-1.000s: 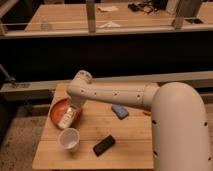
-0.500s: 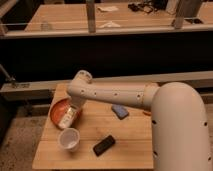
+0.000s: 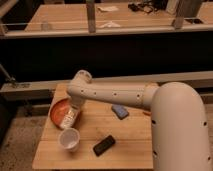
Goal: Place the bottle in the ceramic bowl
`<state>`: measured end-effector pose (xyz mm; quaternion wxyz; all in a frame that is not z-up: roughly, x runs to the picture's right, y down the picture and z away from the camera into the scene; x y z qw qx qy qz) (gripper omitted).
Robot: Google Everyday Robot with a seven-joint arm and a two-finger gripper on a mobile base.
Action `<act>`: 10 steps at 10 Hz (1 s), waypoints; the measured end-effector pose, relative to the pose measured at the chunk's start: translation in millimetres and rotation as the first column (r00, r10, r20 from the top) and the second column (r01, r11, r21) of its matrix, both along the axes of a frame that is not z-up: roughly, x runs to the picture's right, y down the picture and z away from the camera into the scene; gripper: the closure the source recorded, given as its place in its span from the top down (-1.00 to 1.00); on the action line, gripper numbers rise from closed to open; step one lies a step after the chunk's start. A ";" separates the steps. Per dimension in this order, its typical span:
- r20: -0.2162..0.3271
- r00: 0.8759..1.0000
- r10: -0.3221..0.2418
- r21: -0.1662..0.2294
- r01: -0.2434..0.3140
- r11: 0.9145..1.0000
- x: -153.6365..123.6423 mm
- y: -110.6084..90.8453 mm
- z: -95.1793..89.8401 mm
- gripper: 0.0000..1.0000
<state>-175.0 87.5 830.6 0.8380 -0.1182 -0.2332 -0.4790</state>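
Bottle [image 3: 70, 119] first: there is one, small and whitish with a faint darker band. It is tilted at the right edge of the ceramic bowl [image 3: 55, 108], in the left half of the wooden bench [image 3: 127, 147]. Whether its lower end touches the bowl cannot be told.

Nearest the camera, the bulky white body of the single robot arm [image 3: 180, 130] fills the lower right corner. On the bench's front part sit one white paper cup [image 3: 69, 139], upright with its mouth open, and one flat black object [image 3: 104, 145] to the right of it, well apart from the bowl.

Behind the cup lies the one bowl, shallow, orange-red, with a lighter rim. The arm's long white link stretches leftward across the bench and bends down at its elbow, so the one pincer [image 3: 73, 111] hangs at the bowl's right rim, part open by the bottle's upper part.

Further right, one small blue object [image 3: 119, 111] lies under the arm link.

Beyond the bench runs a grey rail [image 3: 200, 77], then a dark gap. Farthest back stands a second wooden bench [image 3: 65, 17] with white papers [image 3: 111, 23] on it.
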 end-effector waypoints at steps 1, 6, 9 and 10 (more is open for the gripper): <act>0.001 1.000 -0.002 0.002 0.002 1.000 -1.1 -0.4 -0.4 -0.55; 0.003 1.000 -0.007 0.005 0.007 1.000 -3.8 -1.4 -1.4 -0.55; 0.002 1.000 -0.008 0.005 0.008 1.000 -4.3 -1.7 -2.0 -0.41; 0.002 1.000 -0.008 0.005 0.008 1.000 -4.7 -1.7 -2.1 -0.41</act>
